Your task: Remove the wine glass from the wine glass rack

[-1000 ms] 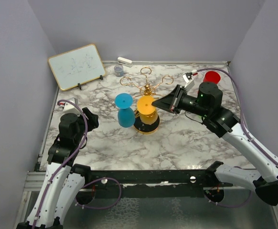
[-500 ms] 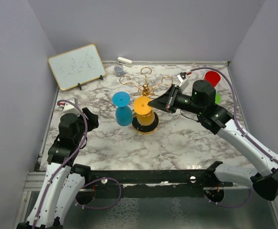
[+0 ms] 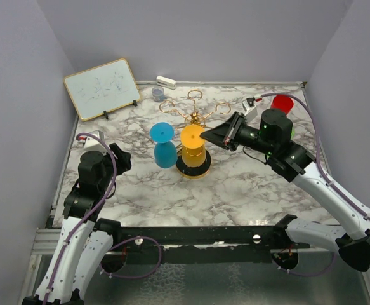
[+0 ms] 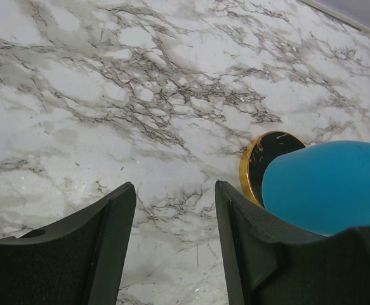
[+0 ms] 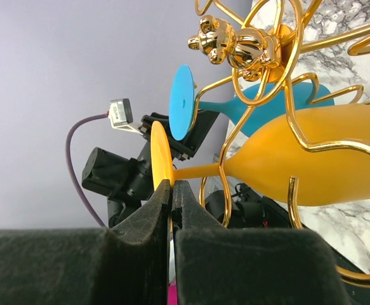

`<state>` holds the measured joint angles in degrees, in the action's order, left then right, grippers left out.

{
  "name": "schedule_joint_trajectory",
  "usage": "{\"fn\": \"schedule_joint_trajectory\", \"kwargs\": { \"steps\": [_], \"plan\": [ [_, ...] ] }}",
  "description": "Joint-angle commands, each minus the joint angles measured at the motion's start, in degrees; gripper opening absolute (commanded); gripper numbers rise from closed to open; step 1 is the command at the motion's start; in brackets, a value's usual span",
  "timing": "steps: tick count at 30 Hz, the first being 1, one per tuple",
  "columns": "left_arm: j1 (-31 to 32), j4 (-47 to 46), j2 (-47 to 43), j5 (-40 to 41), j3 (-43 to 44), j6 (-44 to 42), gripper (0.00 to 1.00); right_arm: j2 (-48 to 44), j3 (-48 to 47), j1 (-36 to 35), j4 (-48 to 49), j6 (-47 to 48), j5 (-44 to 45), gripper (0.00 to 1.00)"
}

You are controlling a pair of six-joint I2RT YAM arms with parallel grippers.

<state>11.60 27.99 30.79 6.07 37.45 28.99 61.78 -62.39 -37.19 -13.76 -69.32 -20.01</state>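
Glasses hang bowl-down on the wine glass rack: an orange wine glass at the post's 6 o'clock, and a blue wine glass at the orange one's 9 o'clock. The right gripper reaches in from 3 o'clock. Its fingers are pressed together, tips against the rim of the orange glass's foot; that rim is nipped between them. The left gripper hangs at the rack's 8 o'clock, well apart, fingers spread above the marble table and holding nothing. A whiteboard leans at 10 o'clock.
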Motion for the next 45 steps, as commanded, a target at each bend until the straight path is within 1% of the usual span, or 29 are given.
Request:
{"fn": "schedule_joint_trajectory", "kwargs": {
  "steps": [1,8,17,23,32,37,45],
  "plan": [
    [-0.17,-0.60,-0.47,0.18,-0.47,0.28,0.56,-1.35,0.07,-0.34,-0.21,-3.23,4.17,0.01],
    [-0.18,-0.60,-0.44,0.17,-0.45,0.28,0.55,0.26,0.76,-0.34,1.25,-5.83,2.42,0.01],
    [-0.17,-0.57,-0.55,0.00,-0.45,0.27,0.56,4.28,-1.05,-0.34,2.24,-5.70,-1.42,0.01],
    [-0.17,-0.59,-0.68,-0.09,-0.45,0.29,0.56,6.26,-2.39,-0.43,2.90,-3.33,-4.91,0.01],
    [-0.17,-0.66,-0.72,-0.17,-0.54,0.20,0.56,7.63,-5.70,-0.78,-0.05,3.13,-9.92,0.01],
    [-0.17,-0.60,-0.73,-0.09,-0.54,0.32,0.56,9.13,-6.75,-0.86,-0.54,4.29,-13.59,0.01],
    [-0.17,-0.65,-0.56,-0.16,-0.54,0.27,0.56,6.13,-5.22,-0.86,-2.24,5.72,-15.62,0.01]
  ]
}}
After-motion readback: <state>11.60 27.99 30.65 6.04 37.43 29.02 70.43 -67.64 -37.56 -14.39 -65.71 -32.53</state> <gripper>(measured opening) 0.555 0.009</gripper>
